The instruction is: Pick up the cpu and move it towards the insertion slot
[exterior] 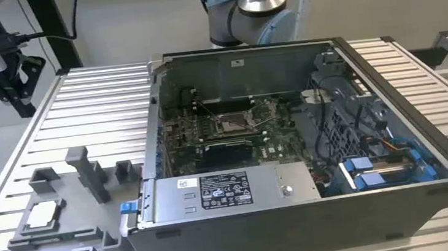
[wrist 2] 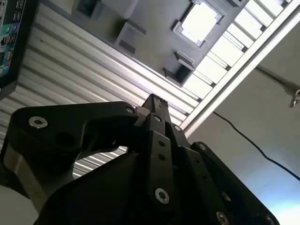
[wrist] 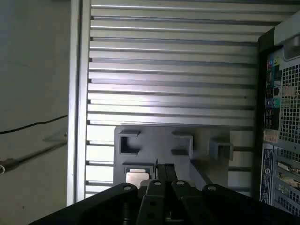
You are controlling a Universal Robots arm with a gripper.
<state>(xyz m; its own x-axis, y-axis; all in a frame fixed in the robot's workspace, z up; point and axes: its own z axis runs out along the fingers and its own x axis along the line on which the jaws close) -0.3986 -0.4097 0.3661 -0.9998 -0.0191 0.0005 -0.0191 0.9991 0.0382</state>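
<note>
The cpu (exterior: 43, 214) lies flat in a recess of the grey plastic tray (exterior: 65, 244) on the slatted table, at the exterior view's left front. It is a small square chip with a silvery-white face. Both wrist views catch it too, bright in the second wrist view (wrist 2: 200, 21) and partly behind the fingers in the first wrist view (wrist: 137, 176). My gripper (exterior: 20, 105) hangs high above the table's far left corner, well away from the tray, with its fingers (wrist 2: 154, 101) (wrist: 161, 166) together and nothing between them. The insertion slot (exterior: 232, 121) sits on the green board inside the open computer case (exterior: 315, 215).
The tray carries several upright grey blocks (exterior: 88, 169). The case's walls rise around the board, with cables and blue drive bays (exterior: 380, 169) at the exterior view's right. The arm's base (exterior: 250, 18) stands behind the case. A dark stand leg (exterior: 54, 28) stands near the gripper.
</note>
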